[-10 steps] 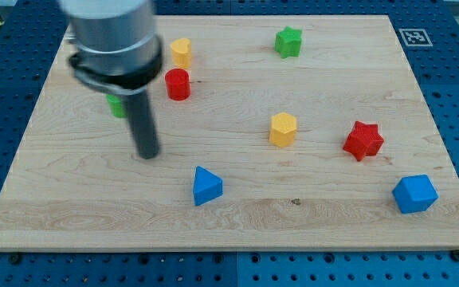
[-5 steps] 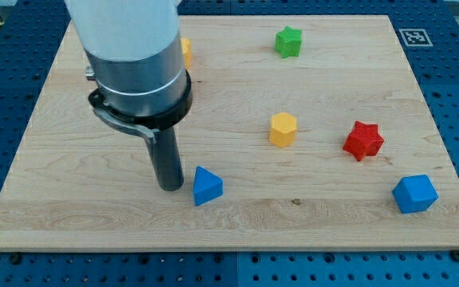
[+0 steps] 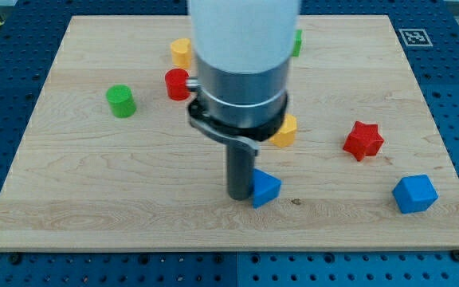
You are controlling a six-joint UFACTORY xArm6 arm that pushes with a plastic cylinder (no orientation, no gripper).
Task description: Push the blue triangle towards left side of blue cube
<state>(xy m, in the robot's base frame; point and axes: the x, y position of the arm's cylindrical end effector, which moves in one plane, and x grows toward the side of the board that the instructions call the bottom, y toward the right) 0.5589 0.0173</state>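
Observation:
The blue triangle [image 3: 266,188] lies on the wooden board [image 3: 94,199], low in the middle of the view. My tip [image 3: 240,194] touches its left side. The blue cube [image 3: 414,194] sits near the board's bottom right corner, well to the right of the triangle. The arm's wide body rises above the tip and hides part of the board's middle.
A red star [image 3: 363,140] lies up and left of the blue cube. A yellow block [image 3: 285,131] shows partly behind the arm. A red cylinder [image 3: 176,84], a yellow block [image 3: 181,53] and a green cylinder [image 3: 120,101] sit at upper left. A green block [image 3: 296,41] peeks out at top.
My tip moved down and to the right, met the blue triangle's left side and pushed it rightwards towards the blue cube. The other blocks stayed put.

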